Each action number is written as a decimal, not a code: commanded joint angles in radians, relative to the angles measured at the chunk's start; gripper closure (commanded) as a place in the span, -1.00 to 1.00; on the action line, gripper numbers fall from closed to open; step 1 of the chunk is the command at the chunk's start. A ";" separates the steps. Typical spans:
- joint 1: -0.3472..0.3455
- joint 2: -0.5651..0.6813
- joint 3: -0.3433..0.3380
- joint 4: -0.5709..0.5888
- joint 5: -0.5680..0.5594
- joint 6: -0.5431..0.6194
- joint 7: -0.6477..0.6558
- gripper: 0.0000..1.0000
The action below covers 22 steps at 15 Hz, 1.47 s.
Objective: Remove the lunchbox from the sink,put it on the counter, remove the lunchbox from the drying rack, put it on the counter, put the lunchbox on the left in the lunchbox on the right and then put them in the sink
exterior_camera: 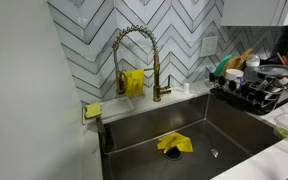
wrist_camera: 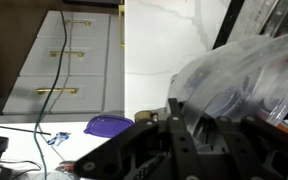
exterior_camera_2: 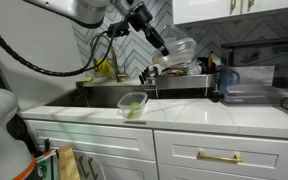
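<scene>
Two seen together only in an exterior view, counter lunchbox (exterior_camera_2: 132, 103), raised lunchbox (exterior_camera_2: 182, 46) seemingly clenched by hand (exterior_camera_2: 168, 48).

White robot arm (exterior_camera_2: 84, 10) with a black gripper (exterior_camera_2: 160, 40).
Smooth rounded white segments; a thick black cable (exterior_camera_2: 44, 70) loops beside them.

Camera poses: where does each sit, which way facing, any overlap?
Exterior view: high beside the brushed steel sink, facing down toward the chevron wall; no robot.
Exterior view: in front of the white cabinets, facing the white counter; arm and gripper.
Wrist view: on the gripper, shut on a clear plastic lunchbox.
Shared: both exterior views show sink and black wire drying rack.
</scene>
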 commanded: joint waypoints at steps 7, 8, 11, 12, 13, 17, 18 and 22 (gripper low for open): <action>-0.074 -0.042 -0.051 -0.165 0.144 -0.003 -0.228 0.96; -0.093 -0.030 -0.043 -0.169 0.137 -0.011 -0.220 0.96; -0.113 0.004 -0.038 -0.182 0.134 0.000 -0.219 0.96; -0.113 0.026 -0.038 -0.181 0.135 0.017 -0.218 0.96; -0.113 0.040 -0.037 -0.181 0.136 0.026 -0.214 0.96; -0.090 0.105 -0.045 -0.179 0.182 0.107 -0.223 0.96; -0.087 0.123 -0.043 -0.177 0.194 0.119 -0.223 0.96; -0.086 0.188 -0.036 -0.166 0.218 0.131 -0.212 0.96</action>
